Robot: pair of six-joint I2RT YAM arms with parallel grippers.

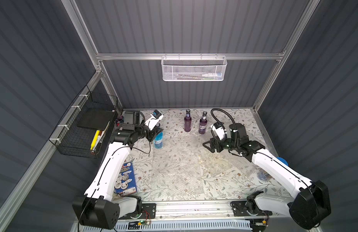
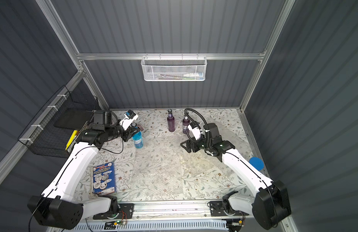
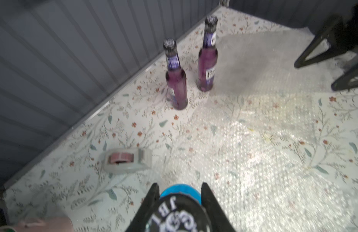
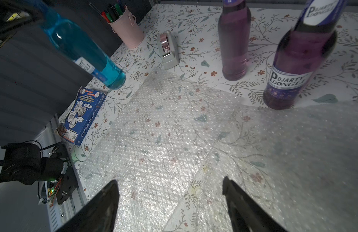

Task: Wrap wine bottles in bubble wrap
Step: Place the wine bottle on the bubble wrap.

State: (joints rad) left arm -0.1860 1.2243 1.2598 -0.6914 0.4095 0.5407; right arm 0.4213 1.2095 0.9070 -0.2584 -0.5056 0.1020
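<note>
The left gripper point(image 3: 180, 187) holds the blue bottle point(image 1: 158, 140) by its neck, beside the bubble wrap point(image 1: 174, 166); next it should be laid on the wrap. The right gripper point(image 4: 170, 180) hangs wide open above the wrap.

My right fingers point(image 4: 105, 204) are matt black plastic. The bubble wrap point(image 4: 164, 150) is clear plastic, bumpy and glinting. The blue bottle point(image 4: 83, 50), the labelled purple bottle point(image 4: 300, 60) and the purple bottle beside it point(image 4: 234, 44) are smooth, glossy glass. The floral table cover point(image 4: 194, 50) is matt, the tape dispenser point(image 4: 169, 50) smooth grey plastic.
</note>
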